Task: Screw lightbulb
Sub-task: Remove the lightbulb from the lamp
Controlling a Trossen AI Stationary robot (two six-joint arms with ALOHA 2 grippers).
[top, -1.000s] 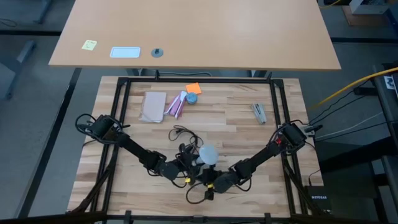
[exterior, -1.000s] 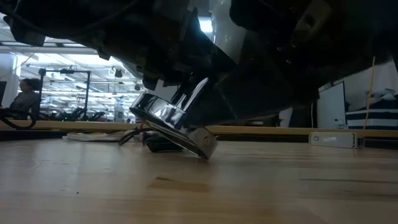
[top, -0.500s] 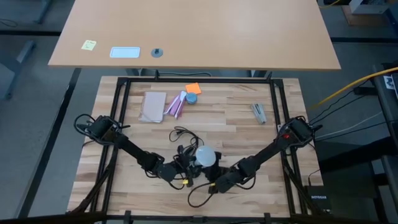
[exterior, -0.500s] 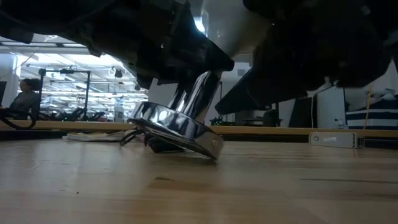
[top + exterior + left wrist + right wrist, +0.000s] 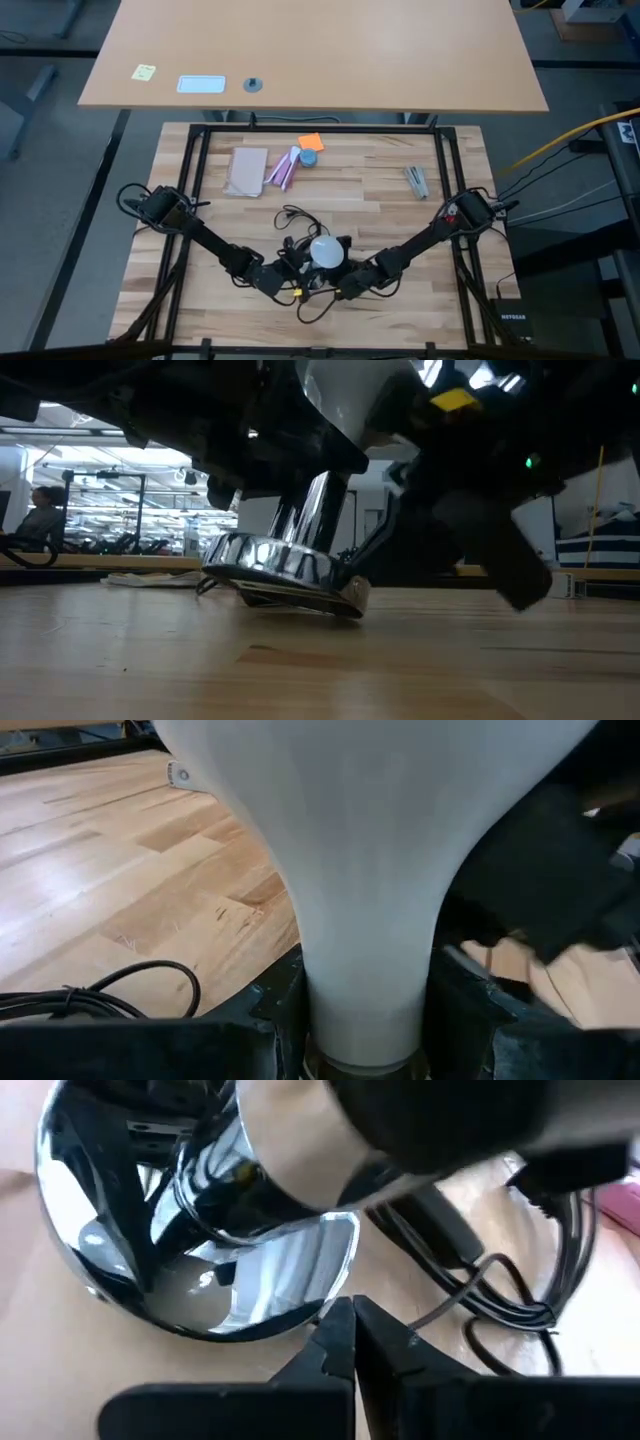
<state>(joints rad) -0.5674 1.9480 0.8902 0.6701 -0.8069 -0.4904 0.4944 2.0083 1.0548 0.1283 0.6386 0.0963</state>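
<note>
The frosted white lightbulb (image 5: 327,251) stands neck-down in a silvery disc-shaped socket (image 5: 285,565) at the table's near middle. The socket tilts slightly, its rim on the wood, and its dark cord (image 5: 295,215) trails toward the far side. My left gripper (image 5: 297,272) comes from the left and is shut on the bulb's neck (image 5: 365,1010). My right gripper (image 5: 352,1342) comes from the right, fingers shut, its tips at the rim of the socket's disc (image 5: 325,1295). The bulb's globe (image 5: 350,395) shows above the socket's stem in the low view. My left gripper pinches the bulb's narrow neck (image 5: 362,990), just above the socket's stem, between its two fingers (image 5: 270,1015). The fingers come level from the table's left. The bulb stands nearly upright, globe up, on the socket. My right gripper's shut fingertips (image 5: 345,1315) meet the rim of the socket's disc (image 5: 355,592) on its right side, slanting down from the right. The disc rests on the table there.
At the far middle lie a brown packet (image 5: 246,171), a pink-and-white packet (image 5: 283,168), an orange note (image 5: 311,142) and a small blue thing (image 5: 309,158). A silvery clip (image 5: 416,180) lies at the far right. A person (image 5: 40,520) sits far behind the table.
The socket's disc has tipped from a steep tilt to almost level, and the bulb has shifted slightly toward the table's left and near edge. My right gripper has moved toward the far side, and its tips have come down to the disc's rim.
</note>
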